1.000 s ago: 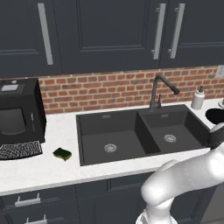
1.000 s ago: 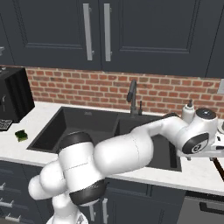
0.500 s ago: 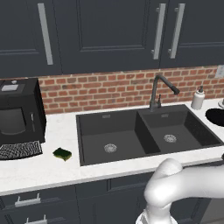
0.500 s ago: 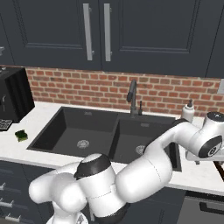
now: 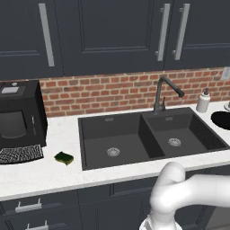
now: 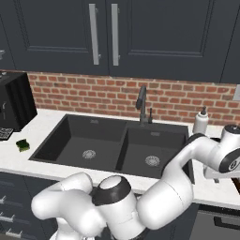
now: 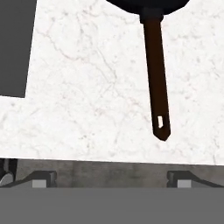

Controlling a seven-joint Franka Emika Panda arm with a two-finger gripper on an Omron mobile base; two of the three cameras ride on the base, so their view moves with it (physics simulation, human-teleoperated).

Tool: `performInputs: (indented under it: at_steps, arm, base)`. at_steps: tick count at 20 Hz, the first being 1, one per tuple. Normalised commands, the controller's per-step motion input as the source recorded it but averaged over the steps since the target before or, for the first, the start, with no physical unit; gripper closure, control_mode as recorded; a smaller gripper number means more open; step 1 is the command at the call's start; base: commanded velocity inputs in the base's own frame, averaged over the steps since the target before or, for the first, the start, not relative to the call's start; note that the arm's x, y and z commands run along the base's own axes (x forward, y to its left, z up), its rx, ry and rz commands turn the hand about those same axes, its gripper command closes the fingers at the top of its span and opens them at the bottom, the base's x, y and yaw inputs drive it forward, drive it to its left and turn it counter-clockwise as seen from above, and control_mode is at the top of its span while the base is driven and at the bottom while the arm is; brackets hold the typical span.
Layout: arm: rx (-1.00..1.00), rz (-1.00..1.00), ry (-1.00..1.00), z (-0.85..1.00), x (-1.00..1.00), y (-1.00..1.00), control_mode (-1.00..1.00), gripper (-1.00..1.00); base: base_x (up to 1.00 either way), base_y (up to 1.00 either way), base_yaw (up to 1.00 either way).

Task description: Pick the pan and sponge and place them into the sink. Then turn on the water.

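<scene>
While the pan (image 7: 146,5) lay on the white bench (image 7: 87,87) to the right of the sink (image 5: 148,137), its long dark handle (image 7: 156,74) was seen in the hand view pointing back toward the gripper (image 7: 111,177), whose jaws were spread wide and held nothing. In the left base view the pan's black edge (image 5: 221,119) was seen at the far right, beyond the white soap dispenser (image 5: 203,101).

Several slips were judged possible. The handle was offset to the right of the midline between the jaws (its tip nearer the right finger), so a straight descent could have brought one finger down on it and pushed it aside. A grip taken near the tip was likely to let the heavy round body sag or swing, and the pan could then have struck the sink wall or the faucet (image 5: 164,92) during the carry. The dispenser, close to that path, might have been knocked over.

The sponge (image 5: 64,157) was seen well apart, on the bench left of the sink, near the coffee machine (image 5: 20,117); neither thing was yet in a basin.
</scene>
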Motion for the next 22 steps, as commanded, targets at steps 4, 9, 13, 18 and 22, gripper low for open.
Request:
performInputs:
  at_steps: [4,9,13,18,22]
  arm:
    - [-0.02,0.07,0.05,-0.29,0.0,-0.15,-1.0,-1.0]
    - [0.0,0.09,0.01,-0.22,0.0,-0.19,-1.0,-1.0]
    - [0.0,0.1,0.0,-0.17,0.0,-0.18,-1.0,-1.0]
    - [0.0,0.03,0.0,-0.03,0.14,-0.05,-1.0,-1.0]
    - [0.0,0.0,0.02,-0.03,0.24,0.0,-1.0,-1.0]
  base:
    - [0.0,0.0,0.0]
    - [0.0,0.0,0.0]
    - [0.0,0.0,0.0]
    - [0.0,0.0,0.0]
    - [0.0,0.0,0.0]
